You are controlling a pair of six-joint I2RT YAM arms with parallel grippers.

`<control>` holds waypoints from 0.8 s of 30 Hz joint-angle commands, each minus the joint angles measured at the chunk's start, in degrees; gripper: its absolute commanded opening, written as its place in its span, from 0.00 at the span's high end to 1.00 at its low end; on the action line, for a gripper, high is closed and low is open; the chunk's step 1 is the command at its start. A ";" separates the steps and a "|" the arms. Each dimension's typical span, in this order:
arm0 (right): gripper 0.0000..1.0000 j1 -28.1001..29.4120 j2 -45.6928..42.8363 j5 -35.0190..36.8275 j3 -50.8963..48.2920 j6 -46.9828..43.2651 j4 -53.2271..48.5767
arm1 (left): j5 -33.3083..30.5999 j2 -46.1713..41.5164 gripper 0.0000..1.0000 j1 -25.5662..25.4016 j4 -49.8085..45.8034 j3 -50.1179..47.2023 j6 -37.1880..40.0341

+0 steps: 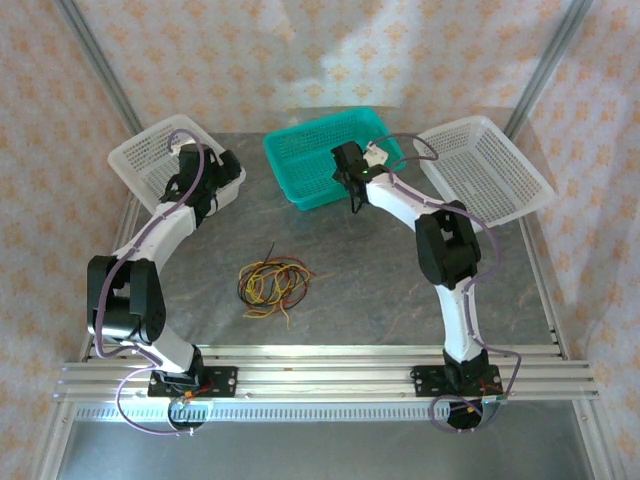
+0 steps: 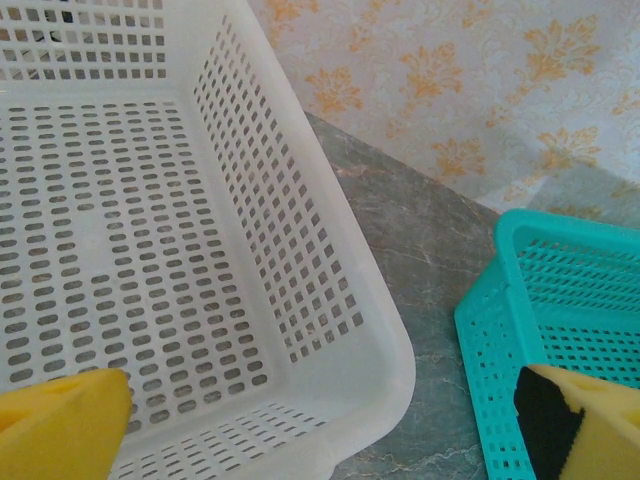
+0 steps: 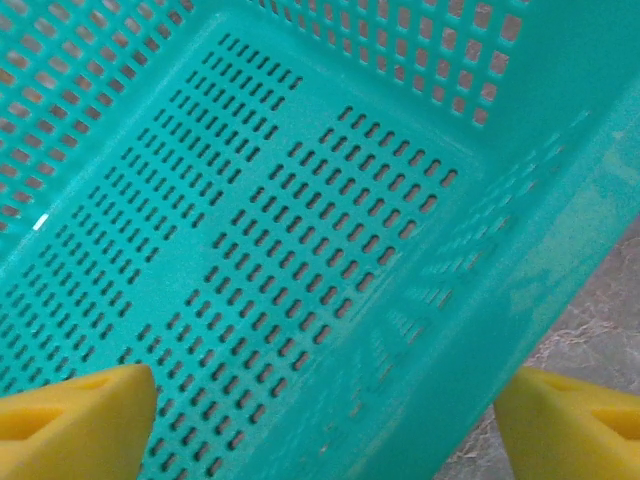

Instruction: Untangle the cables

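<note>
My left gripper point(image 2: 322, 432) hangs over the left white basket point(image 1: 150, 160), out at about ten o'clock on the table point(image 1: 390, 290). Its jaws are spread as wide as they go, with nothing between the yellow pads point(image 2: 60, 425). I judge it is parked there to leave the middle of the table free. The basket's near corner runs under my fingers. Only a narrow strip of bare stone separates that rim from the teal basket point(image 1: 320, 160) at twelve o'clock, so there is little room for sideways moves up here.

The cables point(image 1: 272, 283) lie as one loose knot of red, yellow and black loops on the bare table. They are just left of centre, toward seven o'clock from the teal basket. They touch no basket and neither of my tools. There is open surface all round them, and the nearest hard edge is the mounting rail at six o'clock.

My right gripper point(image 3: 320, 430) sits low over the teal basket, near its right-hand wall. Its jaws are well apart and empty, with only slotted floor and the basket's side wall and rim between the pads. Another white basket point(image 1: 490, 170) stands at two o'clock, beyond my right elbow.

As I read it, no strand has been parted yet. Either arm must first rise clear of its basket rim, then swing back toward six o'clock to reach the knot.
</note>
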 commanded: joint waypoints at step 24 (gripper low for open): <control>0.65 -2.61 -1.02 0.38 -0.59 -10.47 -2.06 | 2.51 0.05 0.00 1.16 -2.02 -1.42 1.85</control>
